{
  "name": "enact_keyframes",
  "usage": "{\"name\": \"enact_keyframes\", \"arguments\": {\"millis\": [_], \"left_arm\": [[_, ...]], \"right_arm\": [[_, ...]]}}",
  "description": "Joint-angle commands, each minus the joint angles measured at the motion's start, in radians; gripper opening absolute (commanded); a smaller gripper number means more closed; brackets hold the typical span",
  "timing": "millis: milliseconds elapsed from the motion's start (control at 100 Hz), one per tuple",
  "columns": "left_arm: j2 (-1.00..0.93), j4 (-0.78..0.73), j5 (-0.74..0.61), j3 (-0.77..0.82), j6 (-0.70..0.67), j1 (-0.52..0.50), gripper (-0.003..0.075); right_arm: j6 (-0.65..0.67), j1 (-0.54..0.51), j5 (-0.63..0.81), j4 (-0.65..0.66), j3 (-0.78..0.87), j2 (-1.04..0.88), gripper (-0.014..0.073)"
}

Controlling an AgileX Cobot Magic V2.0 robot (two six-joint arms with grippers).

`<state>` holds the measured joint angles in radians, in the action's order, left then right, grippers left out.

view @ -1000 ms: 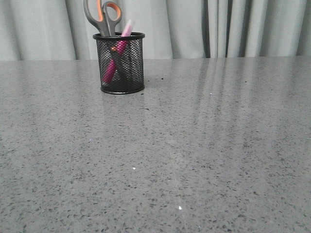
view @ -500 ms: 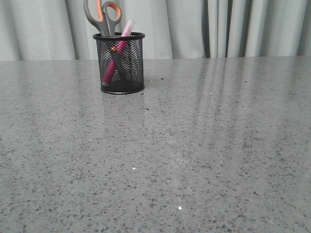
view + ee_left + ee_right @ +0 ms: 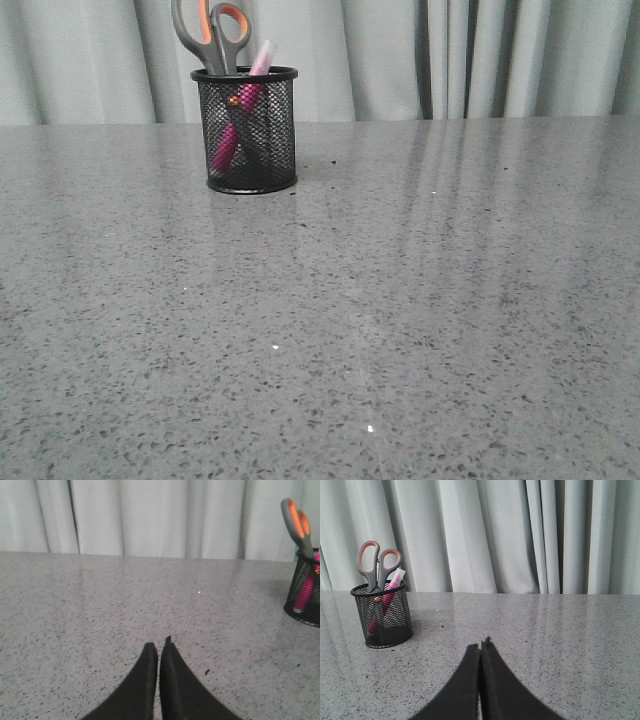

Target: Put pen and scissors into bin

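The black mesh bin stands at the far left of the grey table. The scissors stand in it, blades down, orange-lined loops above the rim. The magenta pen leans inside it, pale cap poking over the rim. The bin, scissors and pen also show in the right wrist view. In the left wrist view the bin and scissors sit at the frame's edge. My left gripper and right gripper are shut and empty, low over bare table, away from the bin. Neither shows in the front view.
Grey speckled tabletop stretches wide around the bin. Pale pleated curtains hang right behind the table's far edge.
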<state>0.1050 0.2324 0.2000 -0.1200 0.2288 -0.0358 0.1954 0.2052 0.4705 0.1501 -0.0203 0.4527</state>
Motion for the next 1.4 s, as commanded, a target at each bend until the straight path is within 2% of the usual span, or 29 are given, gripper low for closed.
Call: {"name": "enact_keyframes", "arguments": {"millis": [0, 130, 350, 630, 1390], "left_arm": [[0.009, -0.17, -0.092, 0.001, -0.162, 0.031, -0.0019], [0.0, -0.176, -0.126, 0.061, -0.162, 0.071, -0.0019], [-0.146, -0.192, -0.169, 0.167, -0.162, 0.061, -0.0019], [-0.142, -0.176, -0.123, 0.167, -0.162, 0.056, -0.0019], [-0.142, -0.176, -0.131, 0.165, -0.162, 0.056, -0.0019]], "right_arm": [[-0.008, -0.003, 0.076, -0.009, -0.024, -0.001, -0.0069], [-0.008, -0.003, 0.076, -0.009, -0.024, -0.001, -0.0069], [-0.008, -0.003, 0.076, -0.009, -0.024, -0.001, -0.0069], [-0.008, -0.003, 0.075, -0.009, -0.024, -0.001, -0.0069], [-0.008, -0.003, 0.075, -0.009, -0.024, -0.001, -0.0069]]}}
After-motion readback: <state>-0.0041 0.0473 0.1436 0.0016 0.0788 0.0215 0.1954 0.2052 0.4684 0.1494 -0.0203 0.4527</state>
